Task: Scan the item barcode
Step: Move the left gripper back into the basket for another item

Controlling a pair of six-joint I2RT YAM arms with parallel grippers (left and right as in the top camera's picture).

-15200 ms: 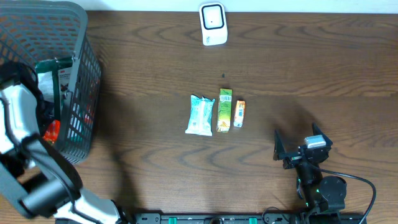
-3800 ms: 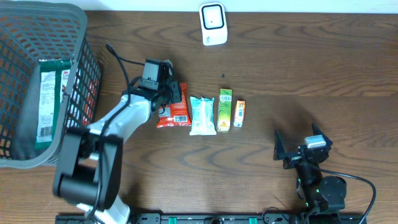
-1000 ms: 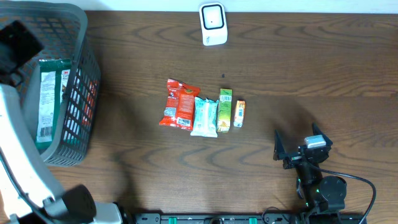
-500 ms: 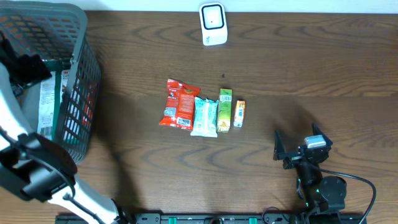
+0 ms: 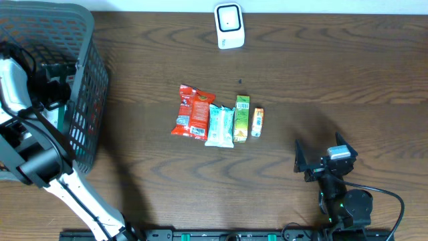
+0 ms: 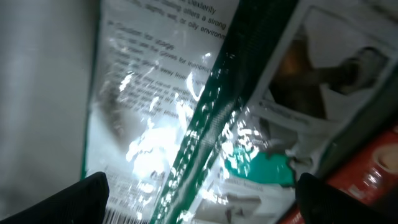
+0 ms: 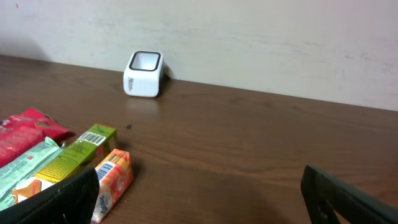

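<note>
Overhead, the left arm reaches into the grey mesh basket (image 5: pixel 90 73) at the upper left of the frame, and the left gripper (image 5: pixel 57 86) hangs inside it, near the right-hand wall. In the left wrist view its two dark fingertips (image 6: pixel 87 196) sit far apart in the bottom corners, so the jaws are spread wide and grip nothing. Right under them lies a shiny green-and-white packet (image 6: pixel 205 124), crinkled, with small print across its upper part. The corner of a red pack (image 6: pixel 373 180) shows beside it at the lower right.

On the brown wooden table (image 5: pixel 321 73), near the middle of the frame, four items lie in a tight row. From left to right they are a red snack bag (image 5: pixel 192 111), a pale blue packet (image 5: pixel 219 125), a green box (image 5: pixel 241 118) and a small orange box (image 5: pixel 257 122). In the right wrist view a barcode shows on the top end of the green box.

A white scanner (image 5: pixel 229 25) stands at the top centre, well apart from the row.

At the lower right of the overhead frame the right gripper (image 5: pixel 319 159) is held well above the table, well clear of the items. Its jaws are wide apart and empty, with a dark fingertip at each bottom corner of the right wrist view.
</note>
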